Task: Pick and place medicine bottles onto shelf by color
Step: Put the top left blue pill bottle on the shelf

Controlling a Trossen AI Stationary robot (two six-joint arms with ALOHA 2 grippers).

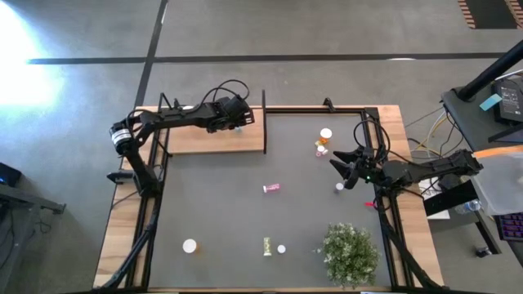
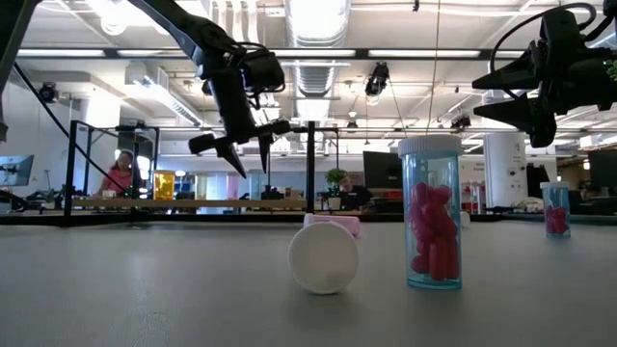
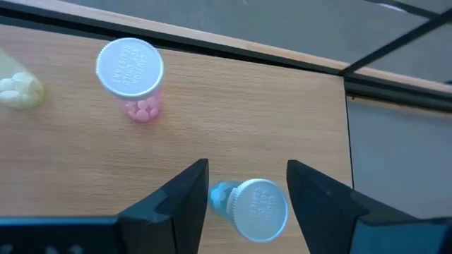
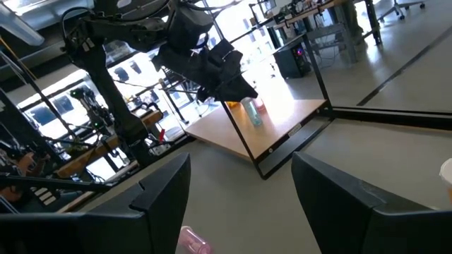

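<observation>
The blue medicine bottle (image 3: 244, 207) stands on the shelf (image 3: 85, 162), low in the left wrist view, and the left gripper (image 3: 247, 187) hovers right above it with its fingers parted to either side of the white cap, clear of it, so the bottle looks released rather than gripped. Further up that view a pink bottle (image 3: 134, 77) stands upright on the same board, and a yellow-green one (image 3: 18, 90) shows at the left edge. In the high view the shelf (image 1: 196, 140) sits at the upper left of the table mat, with the left gripper (image 1: 239, 114) over its far right end. On my reading the sorting is partly done: three bottles are shelved, while a pink bottle (image 1: 271, 189) lies on its side mid-mat, an orange one (image 1: 323, 145) and a capped one (image 1: 326, 134) stand upper right, and several more (image 1: 267, 244) wait along the lower edge near the bushy plant (image 1: 351, 253). The right gripper (image 1: 350, 170) hangs over the right side of the mat, jaws spread and holding nothing.
</observation>
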